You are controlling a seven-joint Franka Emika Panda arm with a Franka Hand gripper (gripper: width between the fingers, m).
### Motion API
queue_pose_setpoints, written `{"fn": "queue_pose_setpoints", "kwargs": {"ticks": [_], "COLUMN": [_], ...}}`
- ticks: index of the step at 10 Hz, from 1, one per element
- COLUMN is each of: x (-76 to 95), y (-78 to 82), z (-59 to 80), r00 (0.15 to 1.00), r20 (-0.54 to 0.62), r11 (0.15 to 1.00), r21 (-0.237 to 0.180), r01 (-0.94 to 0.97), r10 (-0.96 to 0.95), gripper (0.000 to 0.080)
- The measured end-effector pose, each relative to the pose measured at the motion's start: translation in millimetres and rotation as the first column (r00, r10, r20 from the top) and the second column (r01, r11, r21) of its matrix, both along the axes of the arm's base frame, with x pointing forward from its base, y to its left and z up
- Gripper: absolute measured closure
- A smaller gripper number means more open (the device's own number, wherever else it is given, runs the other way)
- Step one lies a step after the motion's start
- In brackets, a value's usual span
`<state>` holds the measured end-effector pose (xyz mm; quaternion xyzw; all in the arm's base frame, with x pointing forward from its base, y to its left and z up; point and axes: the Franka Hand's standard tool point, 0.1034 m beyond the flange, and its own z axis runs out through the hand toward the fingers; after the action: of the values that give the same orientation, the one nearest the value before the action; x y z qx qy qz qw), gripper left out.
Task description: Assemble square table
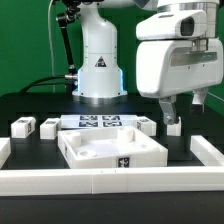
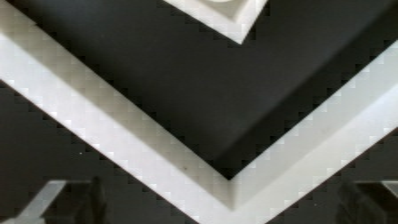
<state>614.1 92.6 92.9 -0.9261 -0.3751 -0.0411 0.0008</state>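
One square tabletop [image 1: 110, 150] lies on the black worktop [image 1: 30, 105]. Four legs stand behind it: first leg [image 1: 22, 127] and second leg [image 1: 48, 126] at the exterior view's left, third leg [image 1: 145, 125] and fourth leg [image 1: 173, 128] at its right. The hand [image 1: 175, 108], spread and pinching nothing, hovers near the white frame's corner.

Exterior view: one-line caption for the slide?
Open gripper poised near the white frame's corner beside the tabletop; legs lie loose.
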Motion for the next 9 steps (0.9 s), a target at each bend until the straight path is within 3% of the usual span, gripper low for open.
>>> {"fn": "queue_pose_setpoints", "kwargs": {"ticks": [2,7,9], "x": [-7.8,-14.2,-17.1], "y": [-9.9,-14.0,-15.5], "z": [-4.4,-7.0,-7.5], "r00": [0.966,0.863,0.729], "r20": [-0.001,-0.040,-0.049], "r11": [0.965,0.863,0.726], "r21": [-0.022,-0.032,-0.061], "r01": [-0.260,-0.504,-0.685], "r10": [0.260,0.503,0.683], "gripper": [0.0150,0.0150,0.0150]}}
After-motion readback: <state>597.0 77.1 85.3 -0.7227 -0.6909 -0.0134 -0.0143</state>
